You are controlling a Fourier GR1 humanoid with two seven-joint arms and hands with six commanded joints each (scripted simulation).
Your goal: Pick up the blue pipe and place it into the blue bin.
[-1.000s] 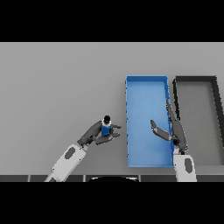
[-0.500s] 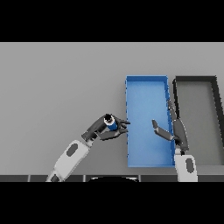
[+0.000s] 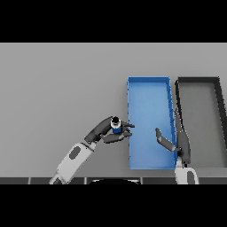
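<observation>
One blue pipe (image 3: 115, 127), two bins, two hands. The left hand (image 3: 107, 131) reaches forward and rightward from its arm, fingers and thumb curled round the blue pipe, which sits upright in its grasp, dark end up. Its fingertips reach just over the left edge of the blue bin (image 3: 149, 84). The right hand (image 3: 179, 138) is over that bin's right wall, fingers straight, thumb spread, holding nothing. Beyond it stands one black bin (image 3: 197, 80). Neither bin shows any contents
</observation>
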